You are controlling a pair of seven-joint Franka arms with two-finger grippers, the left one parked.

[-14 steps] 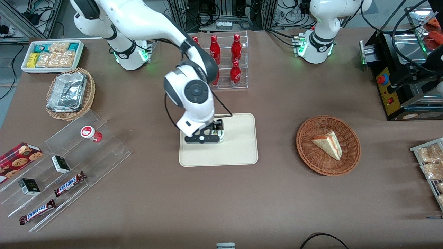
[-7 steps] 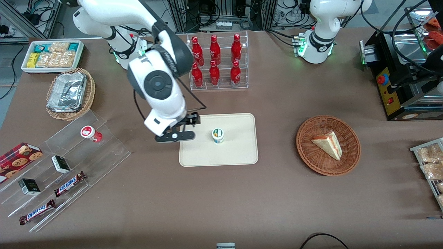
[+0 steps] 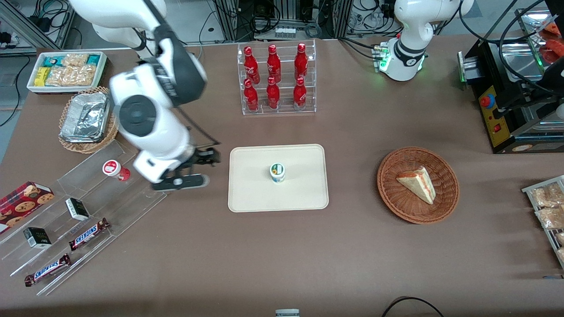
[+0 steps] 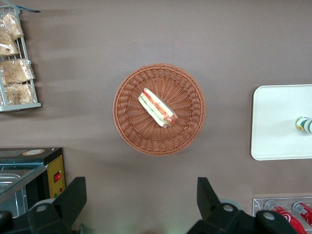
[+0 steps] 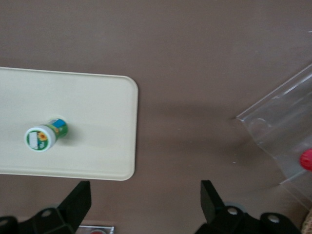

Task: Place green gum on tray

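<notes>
The green gum (image 3: 277, 172), a small white bottle with a green-and-white lid, stands upright near the middle of the cream tray (image 3: 304, 193), with nothing touching it. My gripper (image 3: 194, 170) hangs open and empty above bare table, off the tray's edge toward the working arm's end, between the tray and the clear stepped stand (image 3: 132, 193). The right wrist view shows the green gum (image 5: 43, 136) on the tray (image 5: 97, 151), well apart from my open gripper (image 5: 145, 195). The left wrist view catches the tray (image 4: 275, 122) and the green gum (image 4: 304, 125) too.
A red-lidded bottle (image 3: 115, 170) lies on the stepped stand, with chocolate bars and small boxes on its lower steps. A rack of red bottles (image 3: 277, 79) stands farther from the camera than the tray. A wicker basket (image 3: 396, 202) with a sandwich lies toward the parked arm's end.
My gripper swung away from the green gum on the tray toward the stepped stand. The gum stays upright where it was set.
</notes>
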